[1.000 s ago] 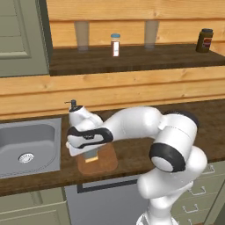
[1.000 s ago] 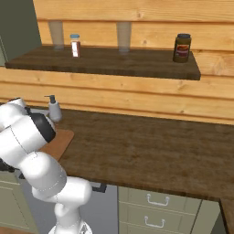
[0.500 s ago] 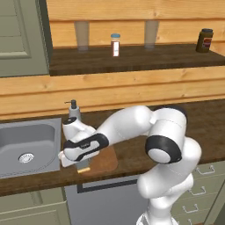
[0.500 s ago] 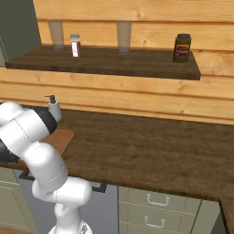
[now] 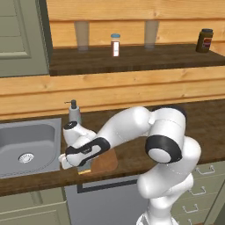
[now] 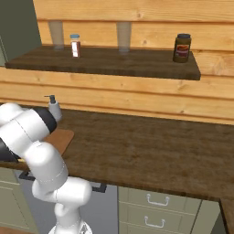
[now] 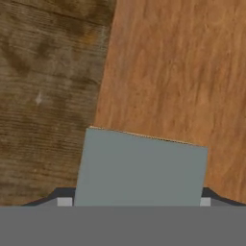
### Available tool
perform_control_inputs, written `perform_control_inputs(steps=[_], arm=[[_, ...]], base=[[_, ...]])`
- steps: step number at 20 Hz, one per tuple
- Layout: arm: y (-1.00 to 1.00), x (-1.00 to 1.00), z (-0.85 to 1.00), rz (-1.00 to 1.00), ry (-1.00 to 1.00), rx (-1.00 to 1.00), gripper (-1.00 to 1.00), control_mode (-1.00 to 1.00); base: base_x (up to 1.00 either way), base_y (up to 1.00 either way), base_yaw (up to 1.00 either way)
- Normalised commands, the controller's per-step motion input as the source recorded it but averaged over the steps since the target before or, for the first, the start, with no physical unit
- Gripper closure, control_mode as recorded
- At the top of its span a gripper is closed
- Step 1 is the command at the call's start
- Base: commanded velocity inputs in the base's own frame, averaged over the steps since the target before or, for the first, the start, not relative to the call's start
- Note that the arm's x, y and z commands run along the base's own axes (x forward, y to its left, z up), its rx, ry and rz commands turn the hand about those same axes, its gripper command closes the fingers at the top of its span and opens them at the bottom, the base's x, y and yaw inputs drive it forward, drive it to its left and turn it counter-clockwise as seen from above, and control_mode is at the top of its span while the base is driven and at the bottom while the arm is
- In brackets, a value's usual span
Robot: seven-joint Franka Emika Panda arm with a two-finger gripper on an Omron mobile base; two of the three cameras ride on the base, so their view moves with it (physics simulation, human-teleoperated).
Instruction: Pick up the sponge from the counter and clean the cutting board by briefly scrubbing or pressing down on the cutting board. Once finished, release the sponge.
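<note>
Jaws clamp the sponge from both sides, a finger at each lower corner of its grey-blue top. Sponge overlaps the cutting board edge, partly over the counter. Gripper sits low at the board's sink side; soap dispenser stands behind.
</note>
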Motion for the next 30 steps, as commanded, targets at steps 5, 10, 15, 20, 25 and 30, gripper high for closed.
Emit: perform_control_inputs(steps=[5,10,15,20,25,30], arm=[[-0.43,-0.14,-0.02,0.01,-0.03,0.0,1.0,-1.0],[-0.56,-0.26,0.0,0.0,-0.05,0.04,1.0,-1.0],[-0.48,-0.21,-0.01,0.0,-0.01,0.0,1.0,-1.0],[-0.37,-0.06,-0.25,0.0,0.0,0.0,1.0,-1.0],[-0.39,0.07,-0.15,0.0,0.0,0.0,1.0,-1.0],[-0.55,0.11,-0.04,0.0,0.0,0.01,1.0,-1.0]], base=[[0.0,0.0,0.0],[0.0,0.0,0.0],[0.0,0.0,0.0],[0.0,0.0,0.0],[0.0,0.0,0.0],[0.0,0.0,0.0]])
